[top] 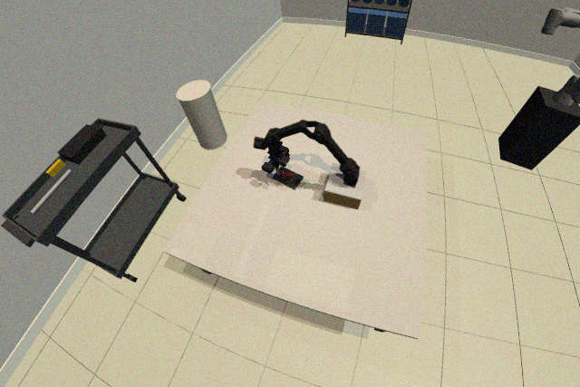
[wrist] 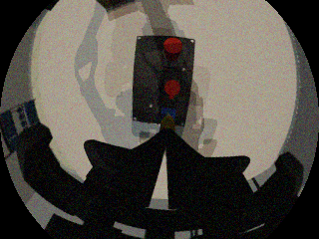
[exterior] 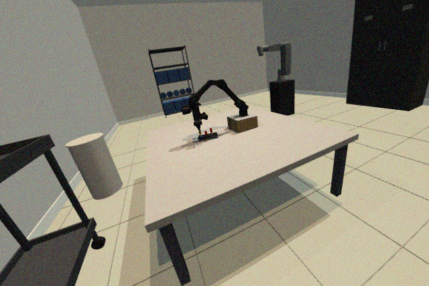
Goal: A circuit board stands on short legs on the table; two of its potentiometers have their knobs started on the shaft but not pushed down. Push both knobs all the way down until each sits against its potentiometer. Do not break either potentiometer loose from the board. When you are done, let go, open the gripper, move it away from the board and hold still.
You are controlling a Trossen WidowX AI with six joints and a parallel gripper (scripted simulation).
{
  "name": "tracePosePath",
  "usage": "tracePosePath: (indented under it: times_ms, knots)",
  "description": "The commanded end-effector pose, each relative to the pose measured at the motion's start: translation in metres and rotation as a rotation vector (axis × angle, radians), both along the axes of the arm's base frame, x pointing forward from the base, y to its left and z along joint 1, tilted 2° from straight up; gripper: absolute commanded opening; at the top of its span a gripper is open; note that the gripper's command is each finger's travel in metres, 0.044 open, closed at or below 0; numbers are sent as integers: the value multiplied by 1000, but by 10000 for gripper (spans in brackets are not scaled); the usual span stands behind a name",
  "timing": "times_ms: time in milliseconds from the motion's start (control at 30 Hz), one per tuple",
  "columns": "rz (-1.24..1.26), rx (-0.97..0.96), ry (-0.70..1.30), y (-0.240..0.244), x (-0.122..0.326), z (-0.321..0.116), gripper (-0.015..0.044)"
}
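Note:
The dark circuit board point(top: 294, 181) point(exterior: 212, 136) point(wrist: 146, 75) stands on the table. A red knob point(wrist: 172, 46) is at its far end in the wrist view and another red knob point(wrist: 171, 88) is near its middle; the far one looks higher in the exterior view. A small yellow knob point(exterior: 200, 132) point(wrist: 168, 120) stands over a blue potentiometer point(wrist: 168, 112) at the board's near end. My gripper point(exterior: 198, 129) point(wrist: 166, 131) is shut with nothing between the fingers. Its tips are right over the yellow knob and partly cover it; whether they touch cannot be told.
The arm's base stands on a block point(top: 342, 198) point(exterior: 247, 124) beside the board, past the red knobs. The arm arches above the board. A dark cart point(top: 133, 227), a pale cylinder point(top: 204, 118) point(exterior: 95, 167) and a shelf rack point(exterior: 174, 84) stand off the table.

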State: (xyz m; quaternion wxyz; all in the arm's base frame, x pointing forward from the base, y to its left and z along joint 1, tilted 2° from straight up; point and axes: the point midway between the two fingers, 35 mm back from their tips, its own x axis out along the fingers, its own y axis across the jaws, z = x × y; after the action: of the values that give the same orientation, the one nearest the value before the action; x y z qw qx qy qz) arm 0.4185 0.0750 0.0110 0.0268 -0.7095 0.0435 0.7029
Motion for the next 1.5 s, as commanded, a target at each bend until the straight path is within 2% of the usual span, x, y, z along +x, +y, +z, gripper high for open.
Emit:
tracePosePath:
  times_ms: [0,1467]
  knots:
    - [4,2,0,0,1,-4,0]
    - [4,2,0,0,1,-18,0]
